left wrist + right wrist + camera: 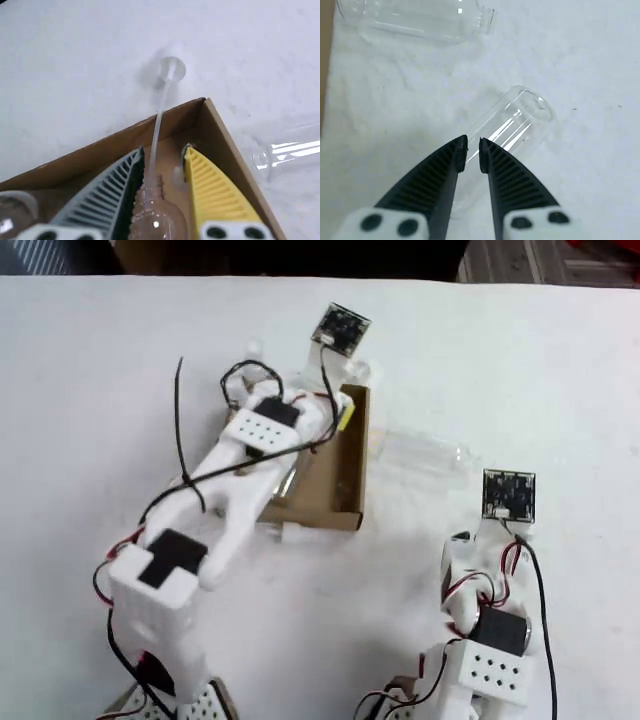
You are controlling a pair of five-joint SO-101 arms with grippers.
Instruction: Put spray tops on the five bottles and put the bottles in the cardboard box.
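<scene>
My left gripper [162,167] hangs over a corner of the cardboard box [220,130], its grey and yellow fingers open above the neck of a clear bottle [156,220]. A thin tube rises from that neck to a white spray top [171,70], which sits high and unseated beyond the box wall. Another bottle [10,212] lies in the box. My right gripper [471,150] is shut just above a clear bottle [520,120] lying on the table, with nothing between its black fingers. In the high view the left gripper [338,415] is at the box's [345,480] far end.
A second open bottle [420,20] lies on the white table past the right gripper, beside the box edge [324,60]. The high view shows it [430,452] right of the box. Black cables loop over the left arm [230,490].
</scene>
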